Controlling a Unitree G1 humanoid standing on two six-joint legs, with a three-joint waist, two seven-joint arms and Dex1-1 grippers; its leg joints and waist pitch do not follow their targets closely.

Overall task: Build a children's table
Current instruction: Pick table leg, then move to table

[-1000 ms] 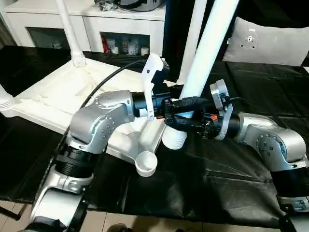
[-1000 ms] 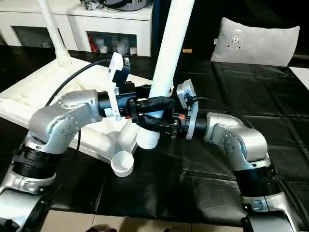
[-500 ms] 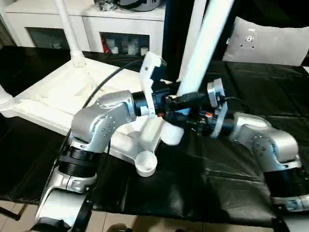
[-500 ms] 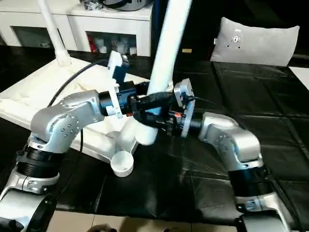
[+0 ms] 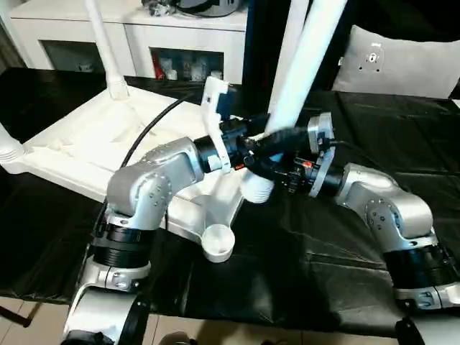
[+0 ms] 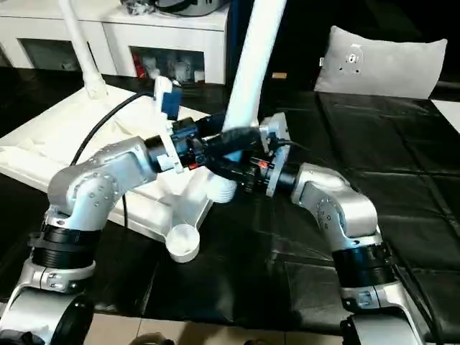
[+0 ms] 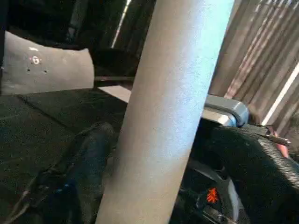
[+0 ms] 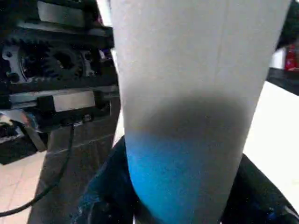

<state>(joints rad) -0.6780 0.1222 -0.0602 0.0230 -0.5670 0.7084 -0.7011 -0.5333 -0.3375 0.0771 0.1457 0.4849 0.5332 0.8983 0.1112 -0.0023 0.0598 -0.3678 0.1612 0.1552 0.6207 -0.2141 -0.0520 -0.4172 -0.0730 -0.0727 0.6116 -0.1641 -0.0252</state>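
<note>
where the right gripper [image 5: 277, 147] clasps the leg [image 5: 302, 61], the left gripper's [image 5: 248, 147] spread stays unclear.

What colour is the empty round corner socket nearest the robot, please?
White, like the rest of the table top; the corner socket shows best in the left eye view.

Left gripper [image 5: 248, 146] fingers spread wider; held leg [image 5: 296, 75] shifted toward tabletop [image 5: 79, 140].
</note>
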